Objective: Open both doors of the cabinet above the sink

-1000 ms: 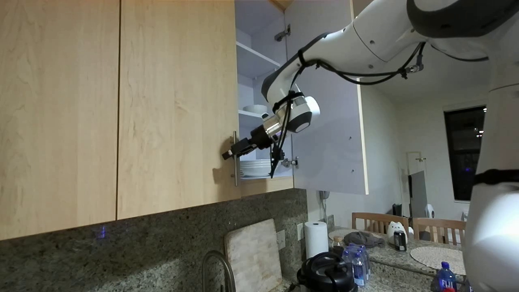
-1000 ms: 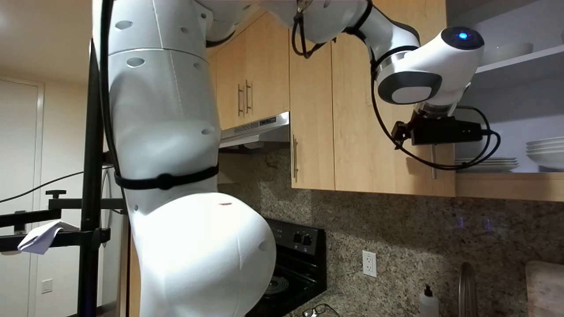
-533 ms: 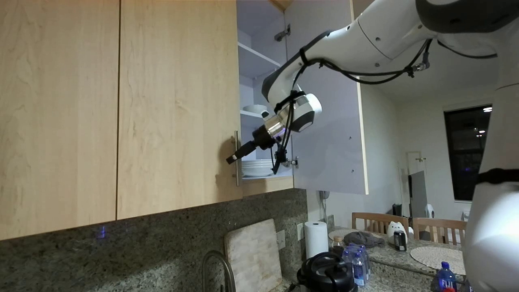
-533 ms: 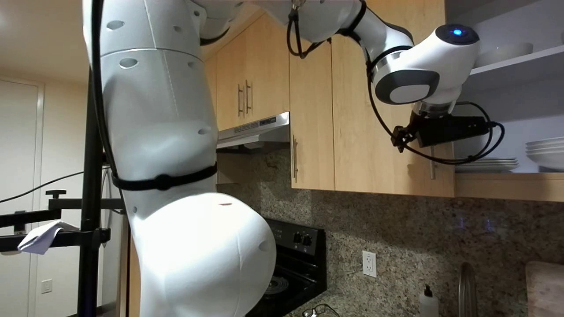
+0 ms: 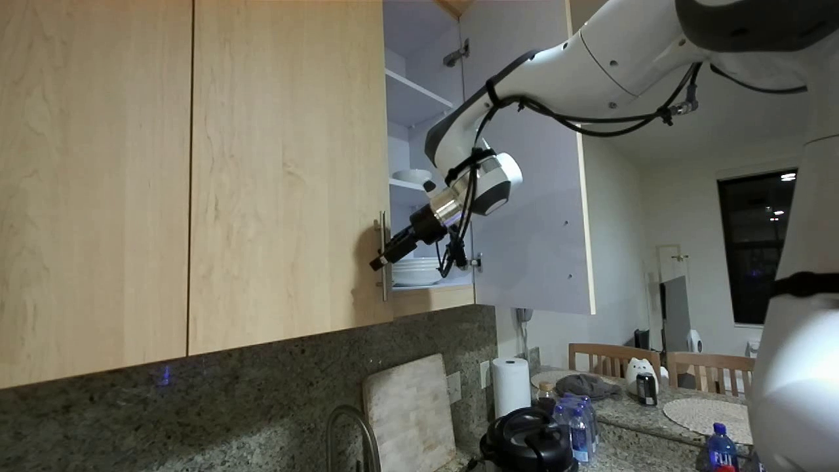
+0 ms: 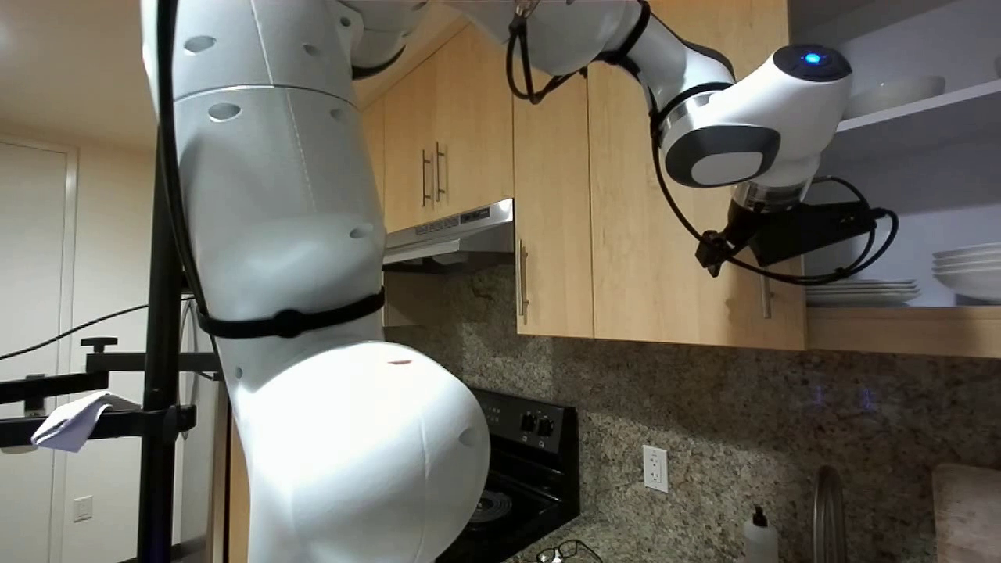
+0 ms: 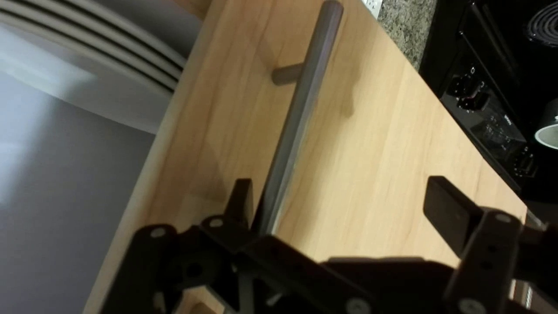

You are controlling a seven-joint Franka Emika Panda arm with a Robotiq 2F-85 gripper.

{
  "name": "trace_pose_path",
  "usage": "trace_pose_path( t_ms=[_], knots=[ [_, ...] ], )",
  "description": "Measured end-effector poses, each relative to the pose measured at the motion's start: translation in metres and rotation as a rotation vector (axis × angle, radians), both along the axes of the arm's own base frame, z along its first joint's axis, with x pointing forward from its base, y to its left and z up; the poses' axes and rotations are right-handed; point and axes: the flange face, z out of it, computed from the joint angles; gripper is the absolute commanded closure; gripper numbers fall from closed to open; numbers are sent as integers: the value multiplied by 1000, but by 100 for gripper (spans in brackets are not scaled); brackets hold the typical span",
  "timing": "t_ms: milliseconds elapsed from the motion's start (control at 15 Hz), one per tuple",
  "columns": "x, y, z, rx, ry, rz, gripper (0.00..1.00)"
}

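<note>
The tool's (image 7: 342, 198) fingers (image 7: 447, 209) are standing well apart, with the bar handle (image 7: 301, 100) running between them in the wrist view and lying just beside one finger; whether that finger is touching the metal, I cannot tell. Behind the bar handle, the handled door (image 5: 288, 170), a flat maple slab, is standing across its half of the cabinet (image 5: 452, 296); I cannot tell whether it is fully shut. Across the white interior from the bar handle, the wide-open door (image 5: 534, 216) is hanging with its pale inner face showing. Just beside the bar handle, stacked plates (image 5: 416, 272) are resting inside the cabinet, and higher than the bar handle a bowl (image 5: 411, 176) is sitting on a shelf (image 5: 403, 193). The white arm (image 5: 564, 85) is slanting down toward the bar handle from above. Below the bar handle, in an exterior view, a faucet (image 5: 370, 440) is curving up and a cutting board (image 5: 409, 413) is leaning against the granite backsplash (image 5: 295, 393). Lower and well apart from the bar handle, water bottles (image 5: 581, 436) are standing on the granite surface (image 5: 613, 457), just beside a black lidded cooker (image 5: 529, 439).
</note>
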Motion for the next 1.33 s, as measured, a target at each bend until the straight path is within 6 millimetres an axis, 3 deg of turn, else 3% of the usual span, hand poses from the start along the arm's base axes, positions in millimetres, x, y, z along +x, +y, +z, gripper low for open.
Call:
trace_pose_path(
  t_ms=[733, 1333],
  knots=[
    [-16, 2, -6, -36, -38, 21, 0],
    [-15, -4, -3, -41, -46, 4, 0]
  ],
)
